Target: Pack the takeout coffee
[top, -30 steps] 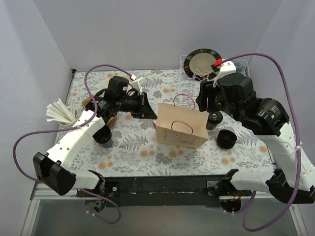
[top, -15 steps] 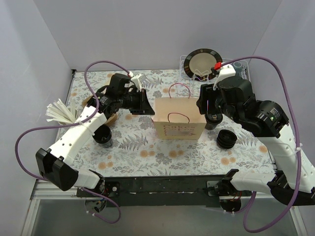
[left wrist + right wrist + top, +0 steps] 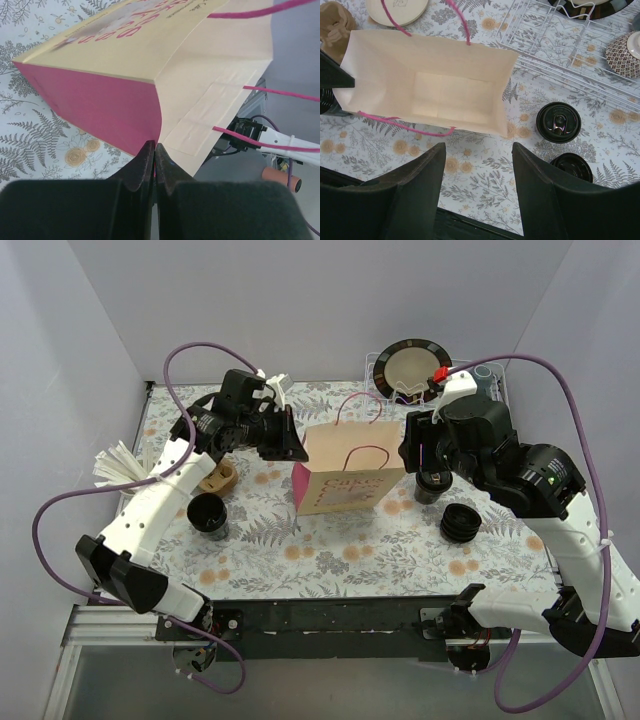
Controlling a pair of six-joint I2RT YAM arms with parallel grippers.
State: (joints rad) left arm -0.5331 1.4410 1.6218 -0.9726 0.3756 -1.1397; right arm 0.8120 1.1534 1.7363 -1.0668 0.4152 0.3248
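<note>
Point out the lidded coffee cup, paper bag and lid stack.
Small black lidded disposable coffee cup (image 3: 558, 121): right wrist view, lid top.
Tan paper bag with pink handles (image 3: 440, 95): right wrist view, inside bottom.
Low stack of black lids (image 3: 459, 523): top view, top lid.

The top camera sits high behind the arm bases, looking down toward 12 o'clock over the whole table (image 3: 330, 560). The left wrist camera is pressed close against the side of the bag (image 3: 200, 60). The right wrist camera hangs above, looking straight down into the bag's mouth. All three share the bag.
</note>
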